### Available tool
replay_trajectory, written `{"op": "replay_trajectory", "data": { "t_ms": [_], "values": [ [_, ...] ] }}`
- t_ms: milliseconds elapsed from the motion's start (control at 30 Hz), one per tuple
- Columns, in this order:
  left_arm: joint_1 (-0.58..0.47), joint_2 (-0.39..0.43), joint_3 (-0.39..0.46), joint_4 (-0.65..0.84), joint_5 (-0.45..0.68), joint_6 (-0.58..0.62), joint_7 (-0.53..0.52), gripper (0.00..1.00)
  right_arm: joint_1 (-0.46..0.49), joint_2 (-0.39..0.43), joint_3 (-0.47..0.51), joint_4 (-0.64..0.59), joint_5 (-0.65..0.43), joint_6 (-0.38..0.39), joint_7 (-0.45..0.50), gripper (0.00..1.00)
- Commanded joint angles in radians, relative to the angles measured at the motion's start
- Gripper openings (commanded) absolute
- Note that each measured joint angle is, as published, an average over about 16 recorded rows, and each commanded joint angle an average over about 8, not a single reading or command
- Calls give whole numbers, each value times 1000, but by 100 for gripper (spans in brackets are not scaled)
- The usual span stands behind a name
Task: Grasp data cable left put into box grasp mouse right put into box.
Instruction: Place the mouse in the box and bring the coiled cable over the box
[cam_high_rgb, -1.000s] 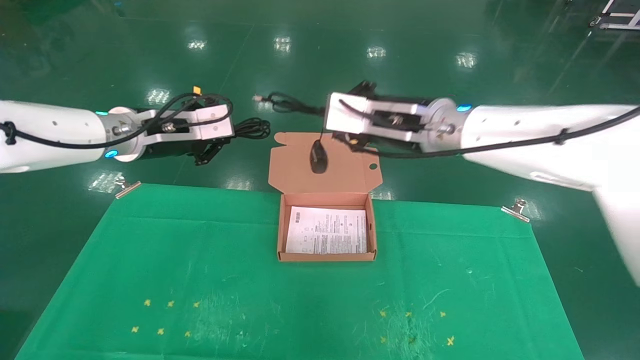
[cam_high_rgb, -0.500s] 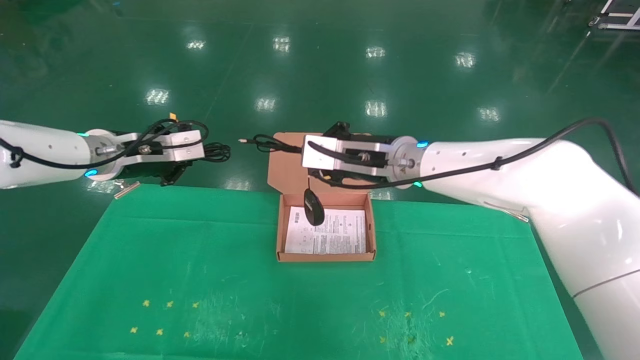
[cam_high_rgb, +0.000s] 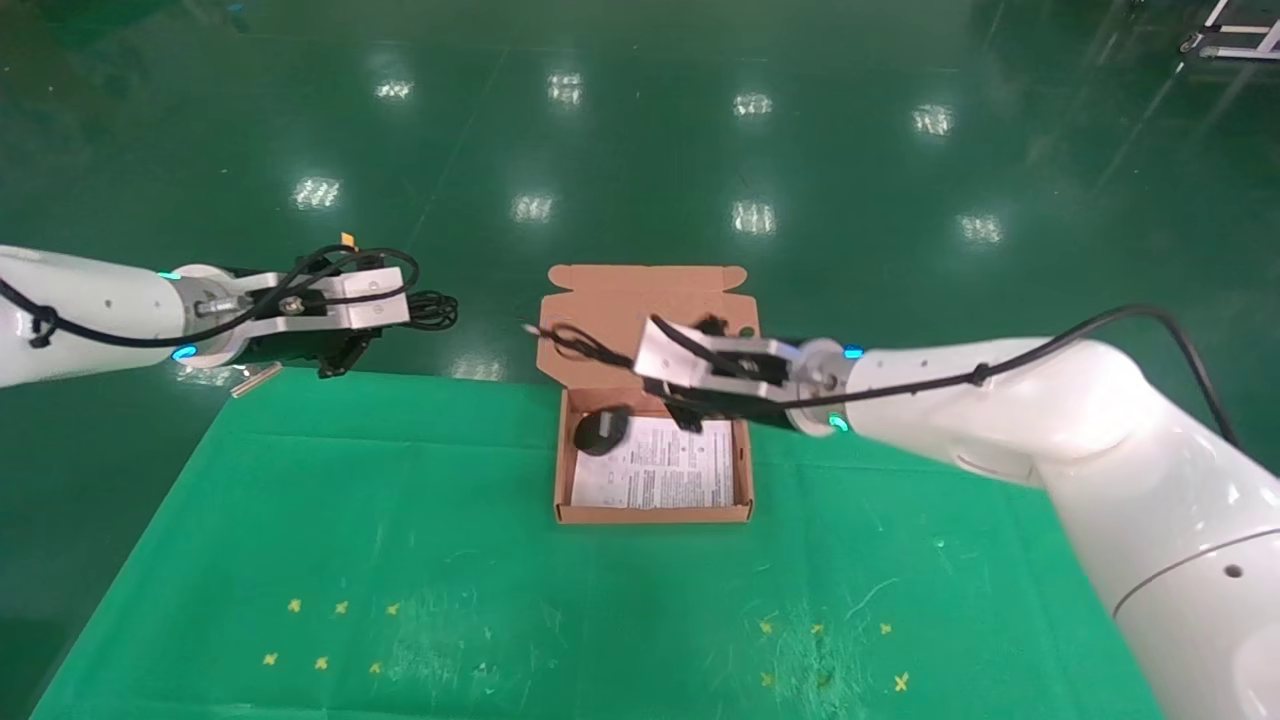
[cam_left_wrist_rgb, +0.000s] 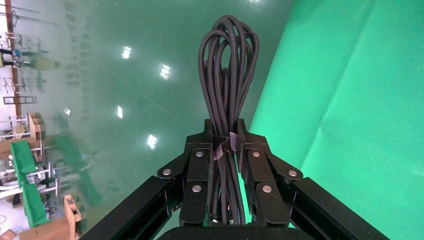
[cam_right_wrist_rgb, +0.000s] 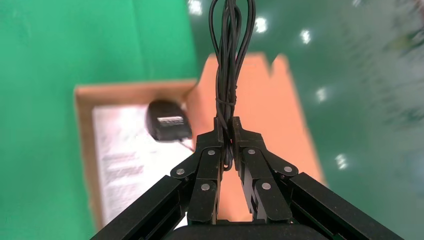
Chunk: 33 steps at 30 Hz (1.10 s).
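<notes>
The right gripper is clamped on the bundled cord of the mouse, not on the body. It hangs over the far edge of the box, while the mouse sits down inside the box at its far left corner, against the wall and partly on the printed leaflet. The cord's USB plug end sticks out over the box's open flap lid.

The mouse body is small, hard and light, with a smooth rounded shell that narrow fingers could slip off. The tied cord bundle is the easier hold: thin, limp and compressible, so it pinches well. The cost is that the mouse dangles and can swing or twist, so where it lands is only loosely controlled. Nothing here looks fragile, though tugging on the cord would strain its joint with the mouse.

The left gripper is held to the left of the box, beyond the far edge of the green cloth that covers the tabletop, and is closed around the middle of the data cable. That cable is a long narrow bundle of loops, light and floppy, and its free loops fan out past the fingers. A mid-bundle grip looks sound, but the springy loops may overhang the shallow box walls once released.
</notes>
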Motion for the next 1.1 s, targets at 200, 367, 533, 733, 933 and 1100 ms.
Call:
{"op": "replay_trajectory", "data": {
  "t_ms": [200,367,533,733,933,1100],
  "values": [
    [2,-2,0,-8,4,2,-7,0,8,-16,-24,-114,28,16,-31,40],
    [3,-2,1,-9,6,2,-9,0,13,-18,-38,-139,49,17,-54,100],
    [6,0,1,-12,1,4,-7,0,11,-9,-46,-134,61,14,-55,100],
    [24,8,1,-32,-29,8,10,0,7,11,-57,-108,66,13,-40,100],
    [58,36,7,-54,-69,0,42,0,16,52,-54,-66,71,4,-14,100],
    [100,80,17,-56,-104,-35,91,0,26,123,-44,8,69,-3,15,100]
  ]
}}
